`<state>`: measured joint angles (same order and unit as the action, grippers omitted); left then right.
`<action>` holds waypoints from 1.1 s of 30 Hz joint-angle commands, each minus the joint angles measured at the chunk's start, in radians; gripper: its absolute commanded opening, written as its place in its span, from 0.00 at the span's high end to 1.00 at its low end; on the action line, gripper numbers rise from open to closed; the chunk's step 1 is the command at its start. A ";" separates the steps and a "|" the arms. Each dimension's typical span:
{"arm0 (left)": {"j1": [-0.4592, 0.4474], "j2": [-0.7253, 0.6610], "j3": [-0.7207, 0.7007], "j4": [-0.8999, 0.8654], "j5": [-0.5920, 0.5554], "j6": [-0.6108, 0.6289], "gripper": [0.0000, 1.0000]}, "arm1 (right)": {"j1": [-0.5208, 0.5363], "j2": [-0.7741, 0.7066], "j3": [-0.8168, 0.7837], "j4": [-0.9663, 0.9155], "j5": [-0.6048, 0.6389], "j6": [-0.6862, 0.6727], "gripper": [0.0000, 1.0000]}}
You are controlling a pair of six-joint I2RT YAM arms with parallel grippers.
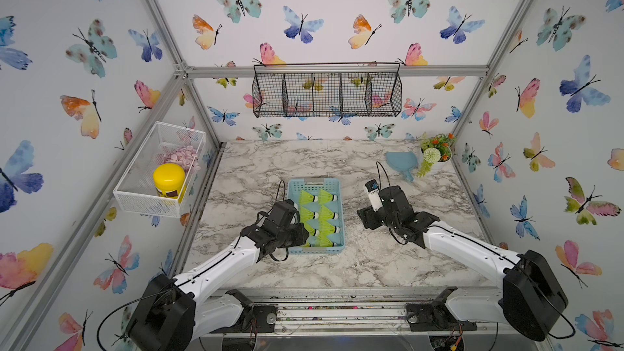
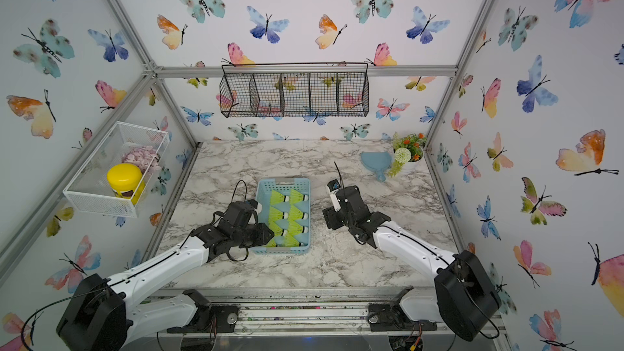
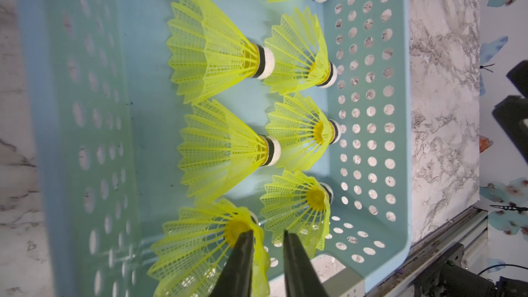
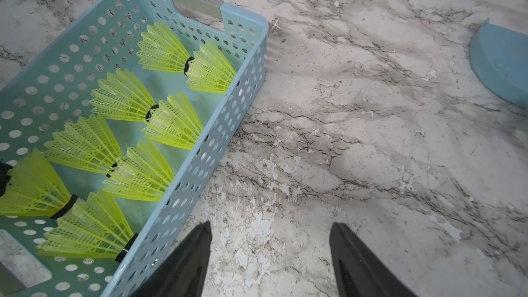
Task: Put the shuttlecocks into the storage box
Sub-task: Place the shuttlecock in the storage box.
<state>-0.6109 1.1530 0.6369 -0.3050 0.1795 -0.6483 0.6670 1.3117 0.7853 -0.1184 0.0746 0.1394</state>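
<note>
On the worktop (image 1: 388, 265): a white marble pattern with grey veins; the right wrist view shows the finish flaked in pale patches near the box.
Storage box: the light blue perforated storage box (image 1: 329, 184) stands left of the worktop's middle, its long side running away from the robot, with a grey handle strip in its far end wall.
Shuttlecocks: eight neon yellow shuttlecocks (image 1: 325, 197) lie on their sides inside the storage box in two columns of four, white tips toward the right arm's side.
Left gripper: the left gripper (image 3: 265, 234) is low over the near end of the box. Its jaws are a little apart, one inside the skirt of the nearest shuttlecock (image 3: 200, 247) and the other outside, so the skirt wall sits loose in the gap.
Right gripper: the right gripper (image 4: 270, 225) is above bare marble just beside the box's right wall, jaws spread wide.
Far right corner: a potted artificial plant (image 1: 437, 151), with a blue dustpan (image 1: 400, 162) lying just beside it.
Walls: butterfly wallpaper on three sides, with aluminium frame bars at the corners.
Back wall: a black wire basket (image 1: 327, 94) with dividers hangs above the worktop.
Left wall: a white mesh basket (image 1: 145, 202) holds a yellow-lidded jar (image 1: 169, 177) and a pink heap (image 1: 182, 157).
</note>
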 commanded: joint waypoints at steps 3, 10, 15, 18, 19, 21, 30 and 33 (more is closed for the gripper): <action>-0.007 -0.002 0.014 -0.033 -0.032 0.020 0.73 | -0.003 0.007 -0.016 0.010 -0.007 0.014 0.28; -0.007 0.002 0.017 -0.047 -0.043 0.030 0.86 | -0.003 0.004 -0.021 0.008 -0.007 0.015 0.28; -0.013 0.002 0.029 -0.077 -0.080 0.041 0.70 | -0.003 0.002 -0.023 0.009 -0.010 0.017 0.28; -0.016 -0.012 0.047 -0.101 -0.105 0.059 0.61 | -0.003 0.000 -0.023 0.008 -0.006 0.016 0.28; -0.015 -0.018 0.054 -0.106 -0.110 0.067 0.59 | -0.003 -0.001 -0.024 0.008 -0.005 0.017 0.28; -0.015 -0.033 0.071 -0.119 -0.123 0.090 0.55 | -0.003 -0.003 -0.026 0.011 0.003 0.020 0.28; -0.015 -0.073 0.163 -0.225 -0.270 0.195 0.47 | -0.004 -0.024 -0.035 0.016 0.071 0.049 0.28; -0.015 -0.102 0.195 -0.270 -0.389 0.229 0.46 | -0.022 -0.032 -0.042 0.021 0.113 0.077 0.27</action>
<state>-0.6239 1.0916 0.7959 -0.4973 -0.0586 -0.4839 0.6613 1.3045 0.7578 -0.1173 0.1249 0.1791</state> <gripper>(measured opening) 0.536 0.725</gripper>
